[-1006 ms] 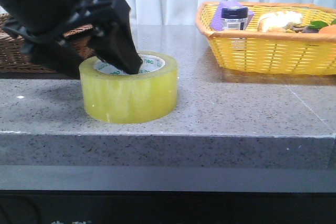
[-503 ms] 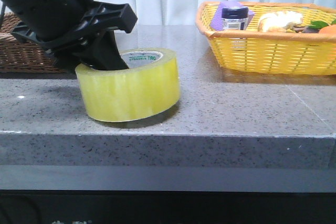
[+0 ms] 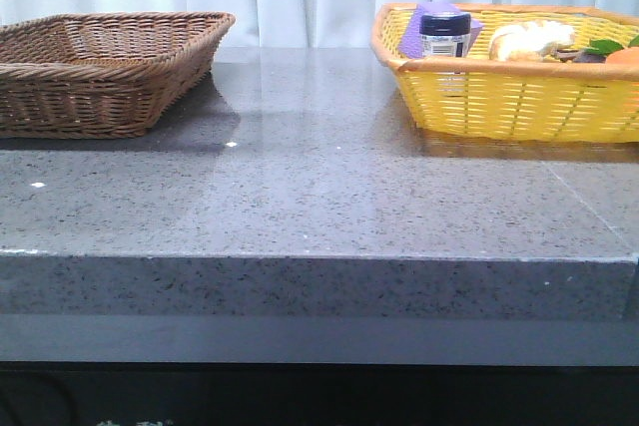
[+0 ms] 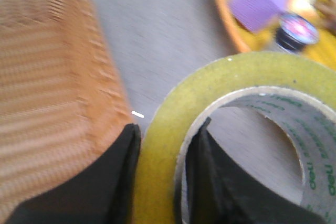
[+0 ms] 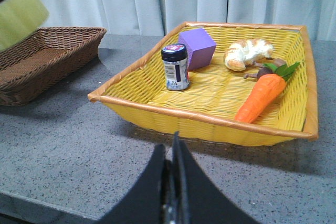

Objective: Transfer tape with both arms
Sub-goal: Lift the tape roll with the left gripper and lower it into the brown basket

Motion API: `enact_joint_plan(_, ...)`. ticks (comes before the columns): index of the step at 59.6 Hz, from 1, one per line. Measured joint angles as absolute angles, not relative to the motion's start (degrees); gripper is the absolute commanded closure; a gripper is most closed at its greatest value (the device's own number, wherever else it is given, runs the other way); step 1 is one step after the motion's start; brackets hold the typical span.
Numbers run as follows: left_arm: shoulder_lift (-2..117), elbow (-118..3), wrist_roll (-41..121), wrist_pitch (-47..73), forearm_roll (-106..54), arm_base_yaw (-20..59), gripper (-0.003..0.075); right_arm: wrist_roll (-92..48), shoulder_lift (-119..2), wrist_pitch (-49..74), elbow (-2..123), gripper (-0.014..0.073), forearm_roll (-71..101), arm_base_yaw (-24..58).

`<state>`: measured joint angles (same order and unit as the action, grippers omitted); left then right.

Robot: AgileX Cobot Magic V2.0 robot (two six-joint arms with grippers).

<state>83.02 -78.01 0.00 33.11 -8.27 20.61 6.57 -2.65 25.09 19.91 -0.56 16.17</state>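
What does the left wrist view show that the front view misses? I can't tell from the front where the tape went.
Only the left wrist view shows the left end effector shut on the tape, one finger outside the roll's wall and one inside its core, along with the green lettering. Only the front view shows the carrot's edge and the counter's front edge. Both show the yellow basket, purple block, jar and a bit of yellow tape.

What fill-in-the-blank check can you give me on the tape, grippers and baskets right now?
1. The left gripper is shut on the ____.
2. The right gripper is ____ and holds nothing.
3. The carrot lies in the ____ basket.
4. The jar stands beside the ____ block.

Missing words: tape; shut; yellow; purple
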Motion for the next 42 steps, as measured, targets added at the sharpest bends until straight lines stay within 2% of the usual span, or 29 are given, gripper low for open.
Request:
enact_joint_plan(14, 88.61, -79.22, 0.0, 30.98, -7.59, 9.09, 0.0707, 6.57, -2.65, 25.09, 19.91, 0.0683, -0.56, 16.17)
enact_joint_plan(31, 97.37, -79.22, 0.0, 30.52, -7.42, 3.98, 0.0701, 6.57, -2.65, 25.09, 19.91, 0.0683, -0.56, 16.17)
enact_joint_plan(36, 99.03, -79.22, 0.0, 30.52, -7.42, 3.75, 0.0641, 6.57, -2.65, 25.09, 19.91, 0.0683, -0.56, 16.17)
enact_joint_plan(42, 100.2, -79.22, 0.0, 30.52, -7.42, 3.71, 0.048, 6.57, -2.65, 25.09, 19.91, 0.0683, -0.56, 16.17)
